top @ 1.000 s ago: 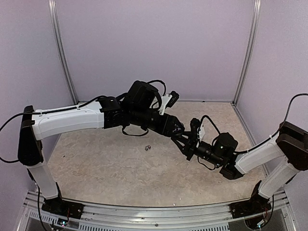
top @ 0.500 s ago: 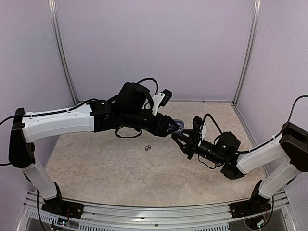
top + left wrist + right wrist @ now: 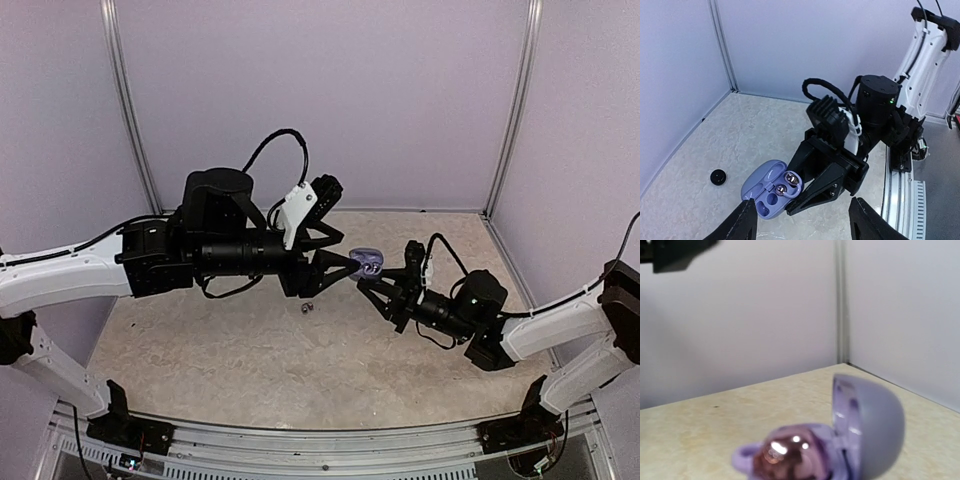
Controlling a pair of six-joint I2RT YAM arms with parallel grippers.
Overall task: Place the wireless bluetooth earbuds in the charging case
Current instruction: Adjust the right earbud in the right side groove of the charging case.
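Left end effector (image 3: pixel 340 268) pulling back from charging case (image 3: pixel 367 262), fingers spreading wide, holding nothing; likely finishing an earbud placement. Right end effector (image 3: pixel 380 285) clamping narrowly on open purple charging case, holding it above surface (image 3: pixel 230 350). One silvery earbud (image 3: pixel 790 176) sitting inside, just ahead of left fingertips. Tiny loose piece (image 3: pixel 307 307), probably an earbud, lying on surface below.

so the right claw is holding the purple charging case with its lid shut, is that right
Not quite. The right claw is holding the purple charging case, but its lid is open, not shut. The left wrist view shows this, with one silvery earbud sitting in the case.
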